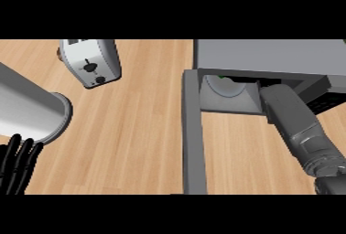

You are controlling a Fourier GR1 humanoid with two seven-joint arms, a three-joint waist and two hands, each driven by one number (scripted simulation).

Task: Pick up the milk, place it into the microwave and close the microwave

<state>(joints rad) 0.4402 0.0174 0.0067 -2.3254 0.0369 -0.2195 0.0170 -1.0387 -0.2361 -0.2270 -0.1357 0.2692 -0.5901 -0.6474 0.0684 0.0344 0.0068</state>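
Note:
The grey microwave (pixel 270 54) stands at the back right. Its door (pixel 192 137) is swung open and reaches toward me as a long grey strip. Inside, the round white turntable plate (pixel 226 87) shows. My right forearm (pixel 297 123) runs up from the lower right into the opening. Only a dark bit of my right hand (pixel 270 83) shows at the cavity's mouth. The milk is hidden, apart from small green specks (pixel 224 78) by the plate that may belong to it. My left hand (pixel 17 167) rests open at the lower left edge, fingers up.
A silver toaster (pixel 91 61) lies at the back left on the wooden counter (pixel 135 137). A large grey cylinder (pixel 30 112) juts in from the left, just above my left hand. Bare wood stretches between it and the microwave door.

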